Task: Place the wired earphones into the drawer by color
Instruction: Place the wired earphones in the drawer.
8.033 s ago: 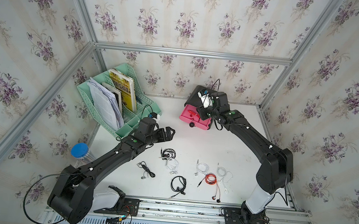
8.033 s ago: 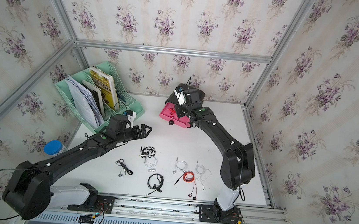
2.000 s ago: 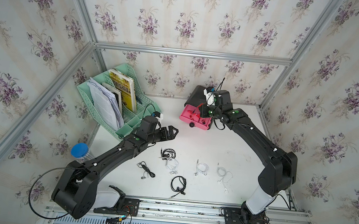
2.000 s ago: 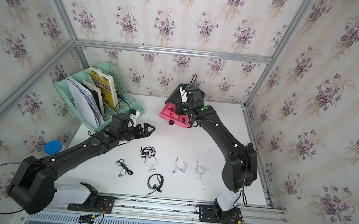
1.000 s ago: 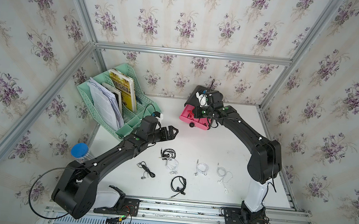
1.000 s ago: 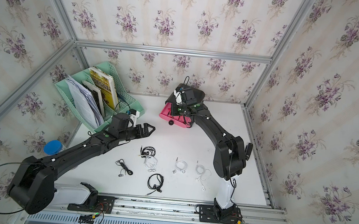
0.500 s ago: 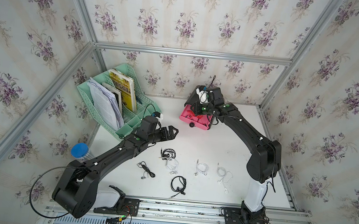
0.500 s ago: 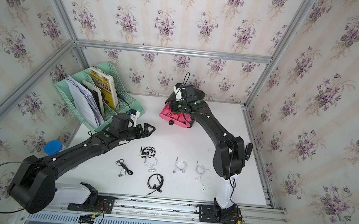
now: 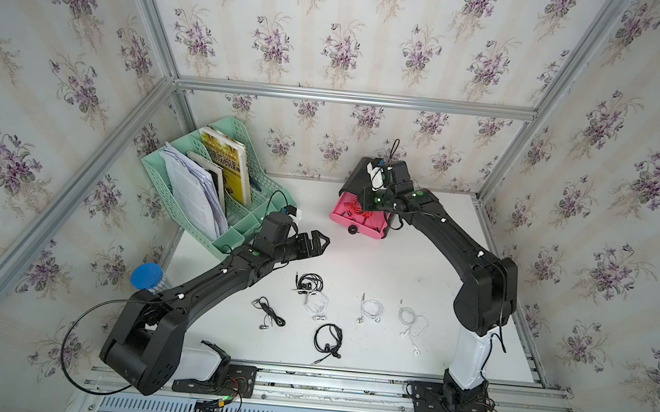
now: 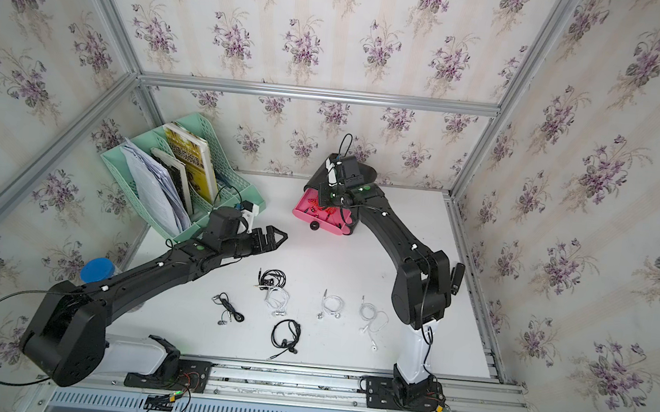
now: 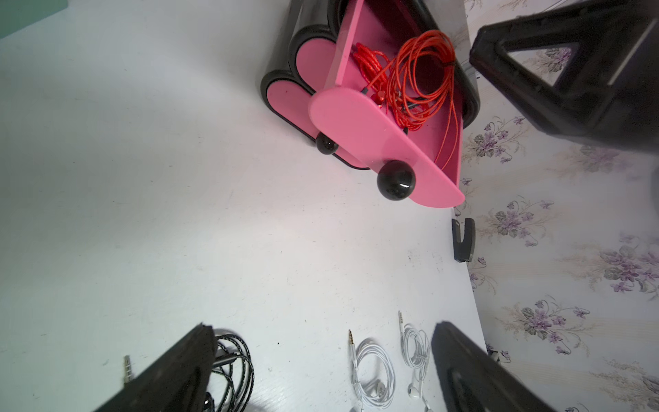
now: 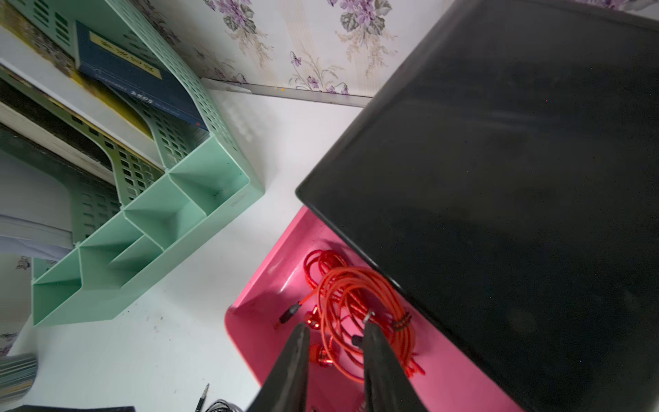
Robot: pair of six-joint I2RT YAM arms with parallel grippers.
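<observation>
The drawer [image 9: 360, 222] [image 10: 321, 216], the top pink one of a black cabinet [image 9: 353, 178], stands pulled out. Red wired earphones [image 12: 356, 296] [image 11: 420, 71] lie coiled inside it. My right gripper [image 12: 335, 326] [image 9: 369, 203] hangs just above them, jaws a little apart, open, holding nothing. On the table in front lie three black sets [image 9: 310, 282] [image 9: 269, 313] [image 9: 329, 336] and three white sets [image 9: 318, 304] [image 9: 369, 309] [image 9: 412, 322]. My left gripper [image 9: 322, 242] [image 11: 321, 328] hovers wide open and empty behind the farthest black set [image 11: 231, 360].
A mint-green file rack [image 9: 206, 177] [image 12: 160, 214] with books and papers stands at the back left, close to my left arm. A blue-lidded container [image 9: 146, 275] sits at the table's left edge. Patterned walls close in the back and both sides.
My right gripper's jaws have closed a little over the open drawer, and the red earphones now lie loose in it. The left arm has not moved.
</observation>
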